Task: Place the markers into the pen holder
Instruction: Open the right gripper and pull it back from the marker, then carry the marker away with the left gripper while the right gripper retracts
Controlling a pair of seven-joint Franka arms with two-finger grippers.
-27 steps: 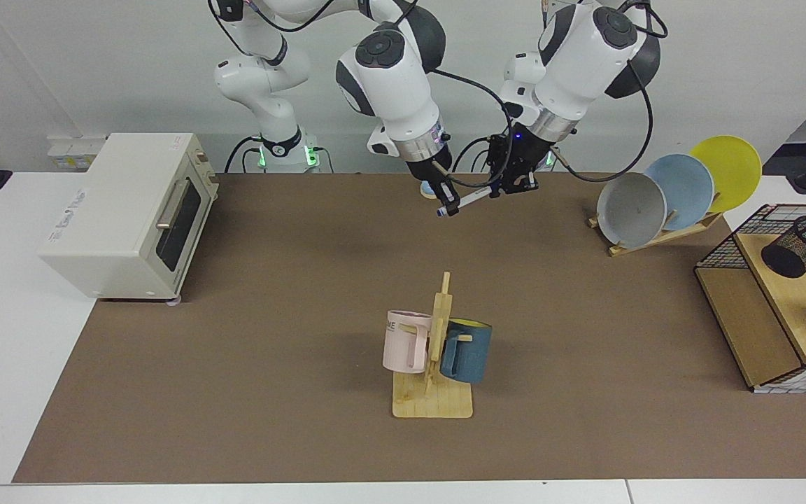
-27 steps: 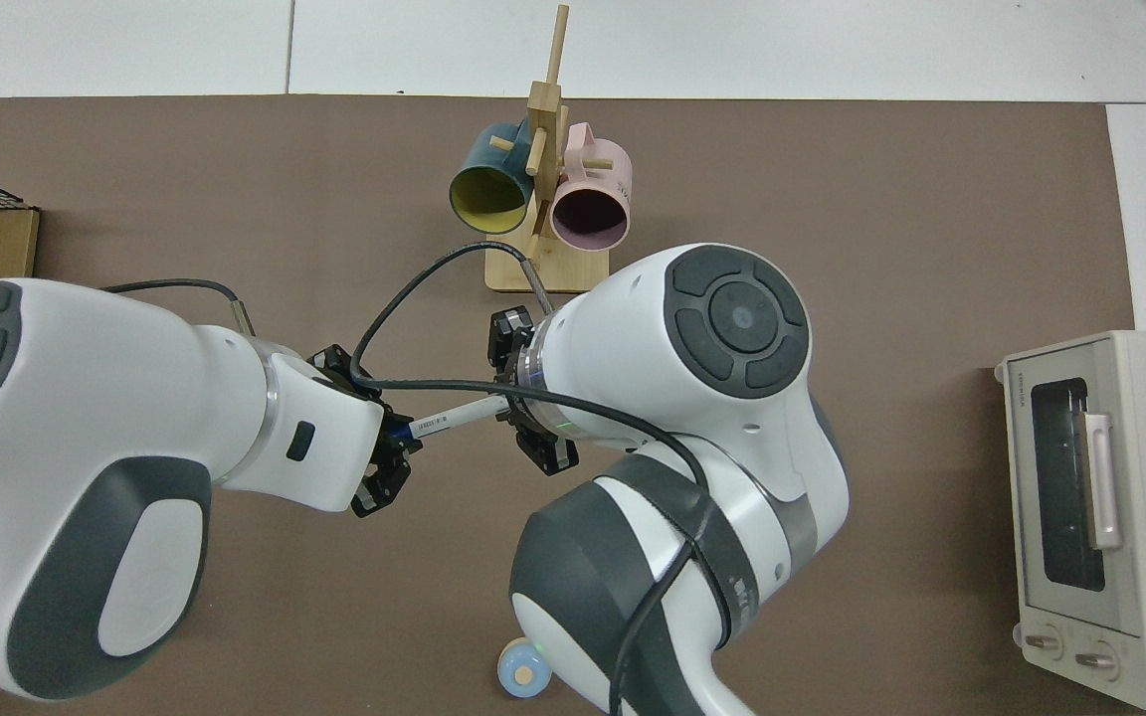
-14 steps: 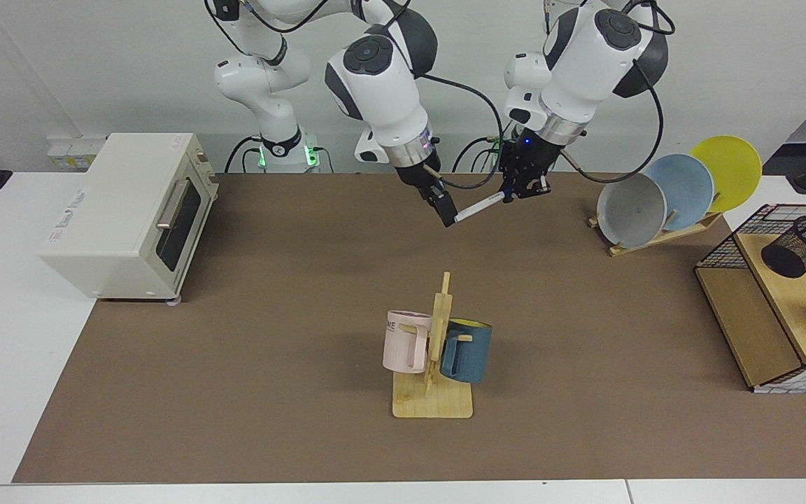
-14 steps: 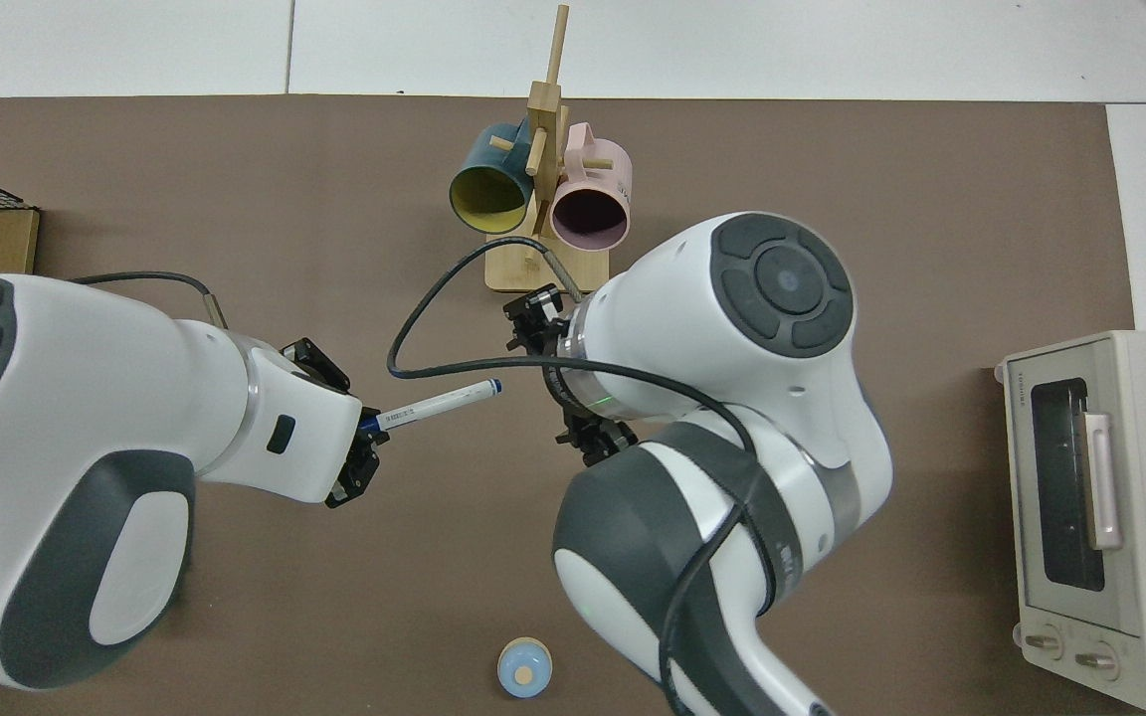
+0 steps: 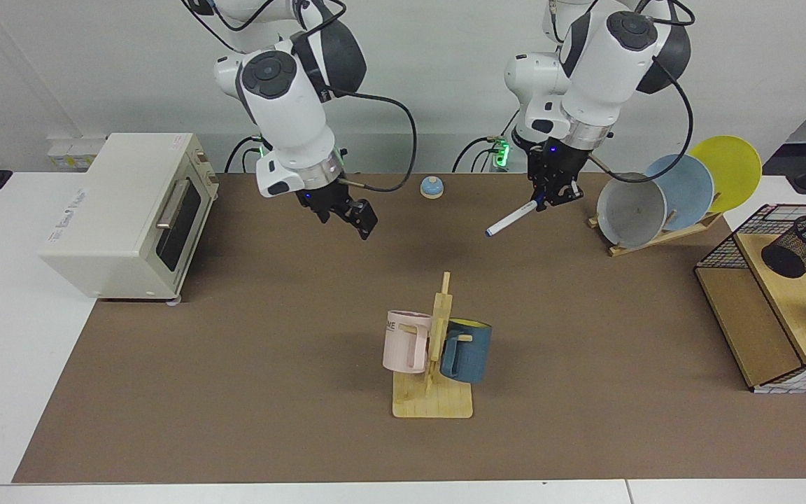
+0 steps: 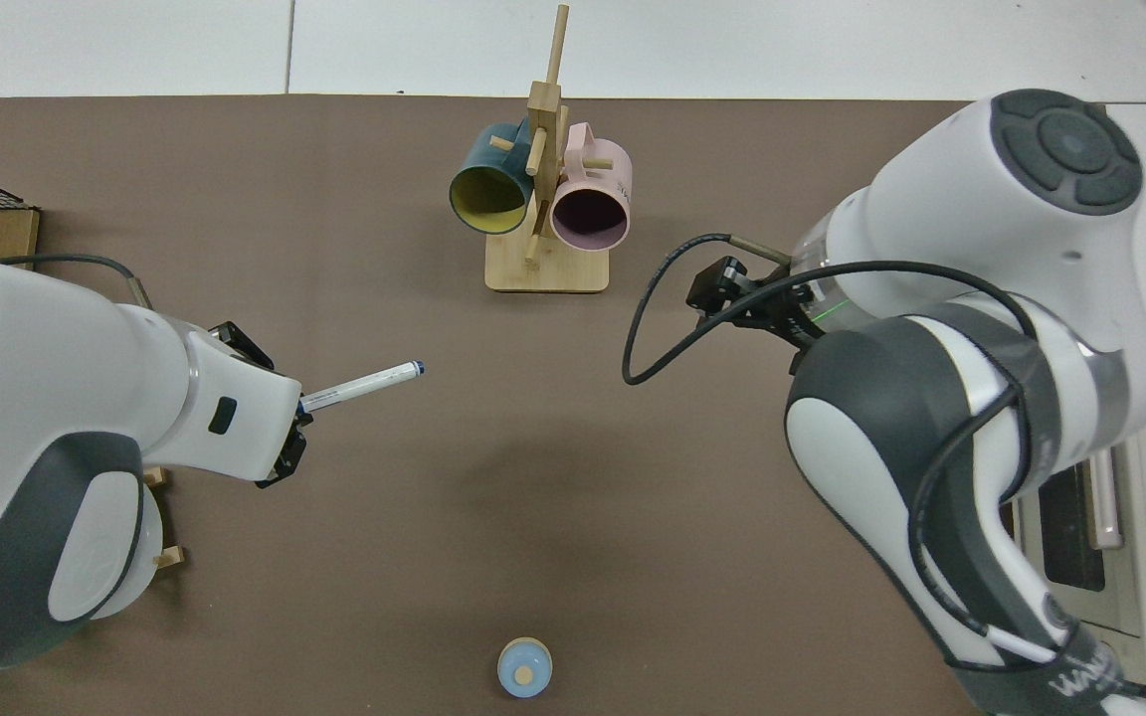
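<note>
**Marker held in the air, holder far off to the right**

The marker (image 5: 511,220) is held at its upper end by the jaws of the left gripper (image 5: 550,198). It hangs above the surface (image 5: 235,350) and touches nothing else. Its long axis is tilted: the free tip points down and to the left in the facing view, away from the holder (image 5: 803,245).

The holder sits on the rack (image 5: 774,315) at the right edge, well apart from the marker. It stands upright, with its mouth turned up. So the marker is pointed the wrong way for now, and a turn of the wrist will likely be needed. The left arm is much the nearer one; it is bent down from above the plates (image 5: 683,189).

The right gripper (image 5: 361,220) is moving left toward the oven (image 5: 123,210). Nothing is held in it, and whether its jaws are wide or narrow cannot be told.
</note>
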